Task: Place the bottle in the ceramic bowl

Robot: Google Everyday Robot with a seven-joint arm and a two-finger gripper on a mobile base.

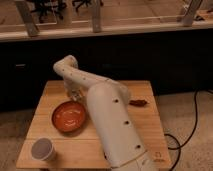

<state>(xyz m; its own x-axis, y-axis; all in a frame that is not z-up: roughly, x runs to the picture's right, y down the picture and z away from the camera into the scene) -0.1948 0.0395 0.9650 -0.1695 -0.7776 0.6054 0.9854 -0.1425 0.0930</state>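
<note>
The orange-red ceramic bowl [69,116] sits on the left half of the wooden table [140,125]. My white arm reaches from the front up over the table, bends at the far left, and comes down to the gripper [74,94]. The gripper is low over the table, just behind the bowl's far rim. A small pale shape shows at the gripper; it may be the bottle, but I cannot tell for sure. The arm hides the table's middle.
A small grey-white cup [42,149] stands at the front left corner. A small dark flat packet [138,103] lies at the right side of the table. A dark counter wall runs behind the table. A black cable [192,125] lies on the floor at the right.
</note>
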